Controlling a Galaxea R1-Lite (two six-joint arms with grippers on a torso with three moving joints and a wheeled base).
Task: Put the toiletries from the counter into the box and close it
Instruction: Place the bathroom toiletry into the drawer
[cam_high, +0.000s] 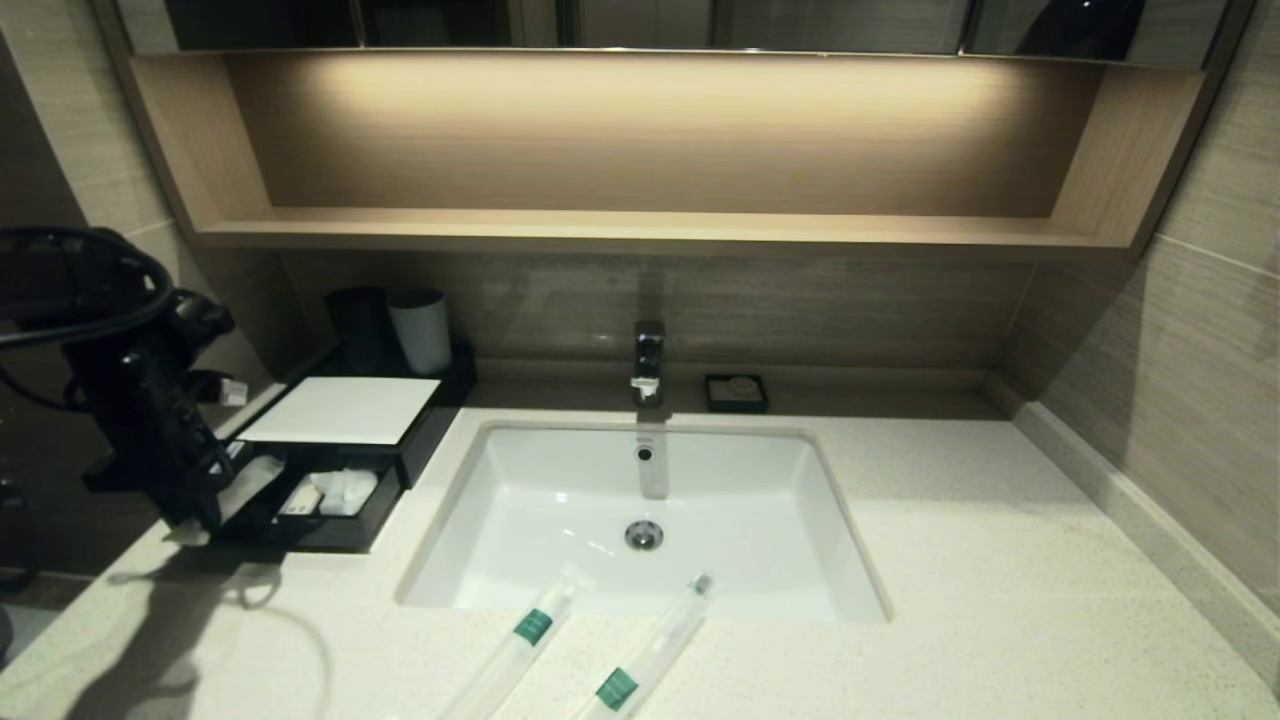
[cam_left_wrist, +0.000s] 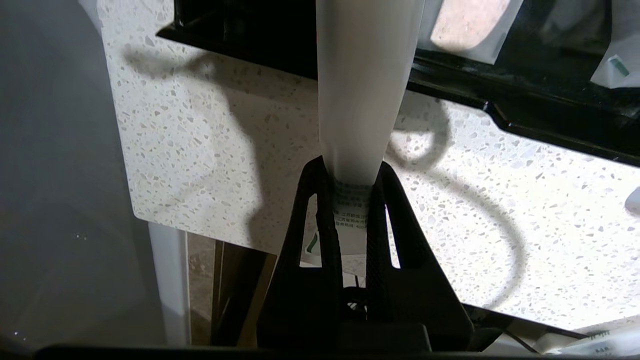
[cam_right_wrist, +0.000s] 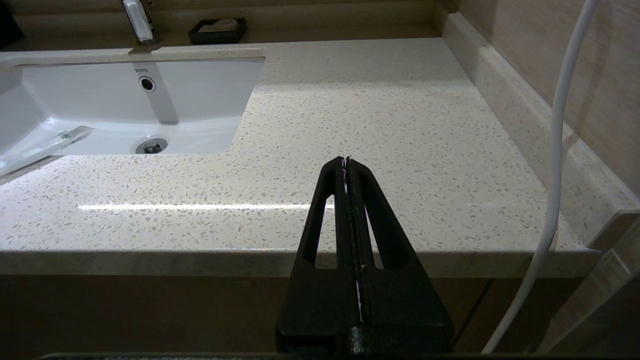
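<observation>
My left gripper (cam_high: 197, 512) is shut on one toiletry, a long pale sleeve (cam_left_wrist: 361, 90) with printed text at the gripped end. Its far end reaches over the front rim of the box's open drawer (cam_left_wrist: 525, 117). The black box (cam_high: 345, 410) with the white top panel stands at the counter's back left, its drawer (cam_high: 330, 528) pulled out with white packets inside. Two sleeved toiletries with green bands (cam_high: 528, 632) (cam_high: 640, 665) lie on the counter (cam_high: 1000, 560) at the sink's front edge. My right gripper (cam_right_wrist: 346, 161) is shut and empty, at the counter's front right edge.
The white sink (cam_high: 560, 490) sits mid-counter with a faucet (cam_high: 648, 360) and a small black soap dish (cam_high: 736, 392) behind it. A dark cup (cam_high: 362, 325) and a white cup (cam_high: 422, 330) stand behind the box. A wooden shelf (cam_high: 650, 228) overhangs. A wall runs along the right.
</observation>
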